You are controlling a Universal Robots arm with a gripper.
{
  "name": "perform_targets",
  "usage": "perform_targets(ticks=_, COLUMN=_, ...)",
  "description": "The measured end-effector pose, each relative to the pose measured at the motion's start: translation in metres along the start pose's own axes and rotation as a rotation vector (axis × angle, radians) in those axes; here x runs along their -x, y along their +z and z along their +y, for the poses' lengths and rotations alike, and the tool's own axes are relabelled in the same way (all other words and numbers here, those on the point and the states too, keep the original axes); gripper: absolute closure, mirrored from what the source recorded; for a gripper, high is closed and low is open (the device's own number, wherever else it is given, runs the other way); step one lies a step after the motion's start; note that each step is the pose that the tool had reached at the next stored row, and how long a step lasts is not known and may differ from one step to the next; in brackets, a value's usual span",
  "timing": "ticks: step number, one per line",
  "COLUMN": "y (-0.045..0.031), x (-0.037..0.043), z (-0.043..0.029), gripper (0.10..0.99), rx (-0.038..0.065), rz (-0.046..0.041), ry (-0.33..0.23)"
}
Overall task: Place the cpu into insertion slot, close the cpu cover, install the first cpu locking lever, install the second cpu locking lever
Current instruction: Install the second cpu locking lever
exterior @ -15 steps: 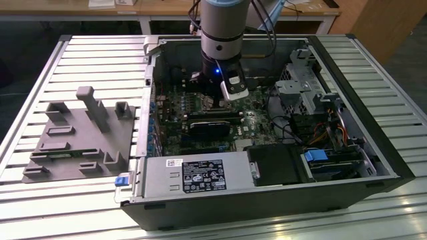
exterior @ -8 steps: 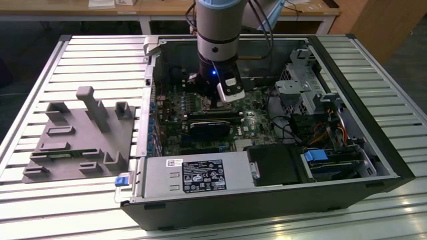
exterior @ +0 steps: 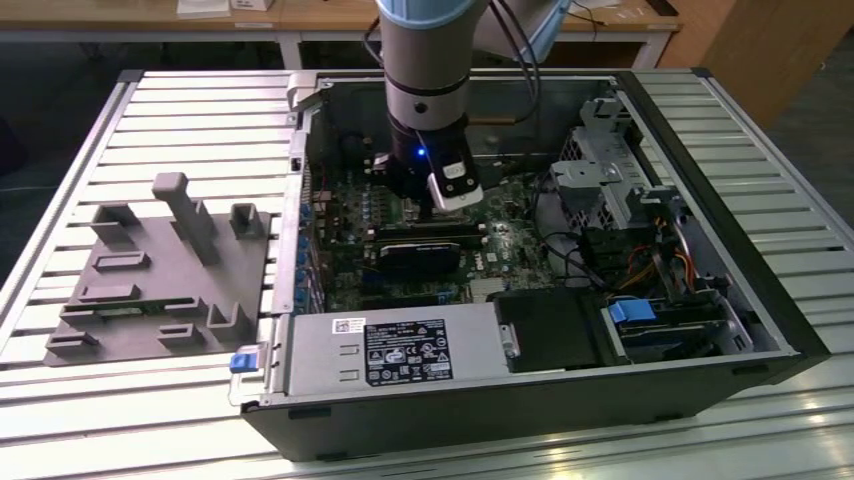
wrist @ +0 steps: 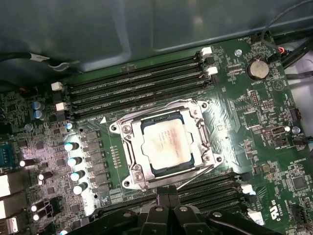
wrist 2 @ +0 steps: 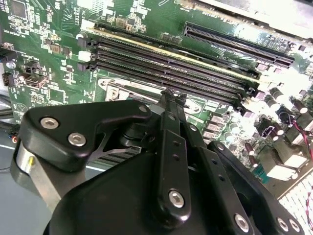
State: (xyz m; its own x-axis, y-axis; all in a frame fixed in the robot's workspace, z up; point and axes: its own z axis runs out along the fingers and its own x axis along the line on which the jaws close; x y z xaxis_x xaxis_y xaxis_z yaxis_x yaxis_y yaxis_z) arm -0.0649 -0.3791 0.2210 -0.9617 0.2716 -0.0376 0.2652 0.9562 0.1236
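Observation:
The cpu (wrist: 166, 142) lies flat in the insertion slot (wrist: 123, 129) on the green board, its dull silver top facing up. The cpu cover (wrist: 199, 131), a silvery frame, lies down around the chip. A thin metal lever (wrist: 200, 176) runs along the slot's edge nearest to my gripper (wrist: 167, 197). The black fingers are shut together with nothing seen between them. In the second wrist view the gripper (wrist 2: 170, 95) has its tips right at the slot's metal rim (wrist 2: 122, 90). The arm (exterior: 427, 120) reaches down into the open computer case.
Long black memory slots (wrist: 137, 83) flank the socket on both sides. A row of capacitors (wrist: 73, 161) stands close by. The case holds a power supply (exterior: 400, 345) and a drive cage (exterior: 601, 180). A grey fixture (exterior: 160, 270) sits at the exterior view's left.

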Motion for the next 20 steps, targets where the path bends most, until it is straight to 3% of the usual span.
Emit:
perform_targets(ticks=11, y=0.0058, x=-0.0139, z=-0.0085, gripper=0.984, rx=0.017, rz=-0.0485, ry=-0.005)
perform_targets(ticks=17, y=0.0082, x=-0.0179, z=-0.0138, gripper=0.984, rx=0.031, rz=-0.0668, ry=-0.007)
perform_targets(ticks=20, y=0.0089, x=-0.02, z=-0.0164, gripper=0.984, rx=0.049, rz=-0.0699, ry=-0.006)
